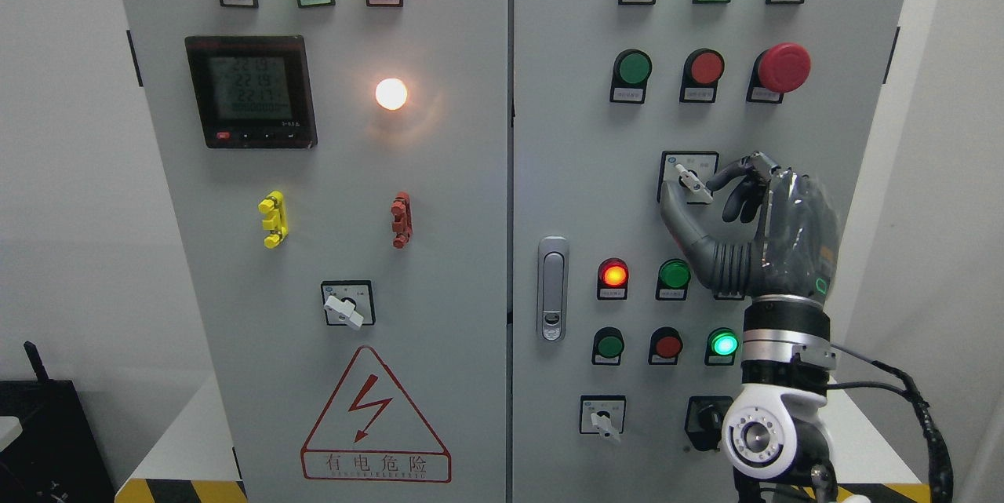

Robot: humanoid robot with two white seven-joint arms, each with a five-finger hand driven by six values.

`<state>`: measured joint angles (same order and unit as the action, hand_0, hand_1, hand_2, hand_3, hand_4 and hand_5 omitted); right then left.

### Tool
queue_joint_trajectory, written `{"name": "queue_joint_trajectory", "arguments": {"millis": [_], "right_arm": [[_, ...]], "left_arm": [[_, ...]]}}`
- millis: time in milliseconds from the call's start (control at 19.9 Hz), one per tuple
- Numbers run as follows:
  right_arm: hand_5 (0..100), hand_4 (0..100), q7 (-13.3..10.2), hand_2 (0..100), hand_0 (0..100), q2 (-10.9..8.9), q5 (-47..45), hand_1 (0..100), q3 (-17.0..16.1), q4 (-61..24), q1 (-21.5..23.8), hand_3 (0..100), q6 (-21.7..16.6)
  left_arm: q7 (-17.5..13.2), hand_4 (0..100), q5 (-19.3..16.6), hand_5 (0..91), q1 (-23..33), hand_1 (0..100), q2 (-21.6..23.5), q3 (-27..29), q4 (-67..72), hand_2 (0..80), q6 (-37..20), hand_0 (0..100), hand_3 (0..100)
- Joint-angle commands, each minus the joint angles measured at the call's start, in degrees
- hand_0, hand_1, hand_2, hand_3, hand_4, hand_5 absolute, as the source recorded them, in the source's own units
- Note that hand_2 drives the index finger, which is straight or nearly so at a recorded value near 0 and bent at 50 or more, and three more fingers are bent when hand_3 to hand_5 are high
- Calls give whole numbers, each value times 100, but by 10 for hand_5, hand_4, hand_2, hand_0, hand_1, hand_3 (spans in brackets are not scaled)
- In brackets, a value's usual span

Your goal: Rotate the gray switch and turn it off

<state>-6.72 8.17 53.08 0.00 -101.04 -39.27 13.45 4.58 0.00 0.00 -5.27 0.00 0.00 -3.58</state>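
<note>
The gray rotary switch (pixel 695 182) sits on a black-framed plate on the right cabinet door, its handle tilted down to the right. My right hand (pixel 706 189) rises from the lower right, with the thumb (pixel 682 224) under the handle's left side and the index finger (pixel 733 170) touching its right end. The fingers pinch the handle. The other fingers curl just to the right of the switch. My left arm is out of view.
Similar gray switches sit at the left door (pixel 347 307) and the lower right (pixel 604 418). A black knob (pixel 710 417) is beside my forearm. Lit lamps, push buttons, a red mushroom button (pixel 783 67) and a door latch (pixel 552 288) surround the switch.
</note>
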Motion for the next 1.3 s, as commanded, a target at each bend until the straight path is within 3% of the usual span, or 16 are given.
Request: {"name": "queue_joint_trajectory", "arguments": {"millis": [0, 652, 1254], "right_arm": [[1000, 925, 4, 610, 136, 0, 18, 463, -44, 23, -11, 911, 8], [1000, 929, 22, 631, 203, 0, 18, 459, 36, 76, -64, 928, 70], [1000, 931, 22, 636, 201, -9, 27, 465, 44, 111, -64, 934, 70]], "left_arm": [[-1, 0, 114, 0, -53, 389, 0, 44, -150, 0, -20, 120, 0], [-1, 0, 106, 0, -53, 389, 0, 53, -150, 0, -29, 120, 0], [7, 0, 114, 0, -53, 389, 0, 44, -150, 0, -29, 120, 0]]}}
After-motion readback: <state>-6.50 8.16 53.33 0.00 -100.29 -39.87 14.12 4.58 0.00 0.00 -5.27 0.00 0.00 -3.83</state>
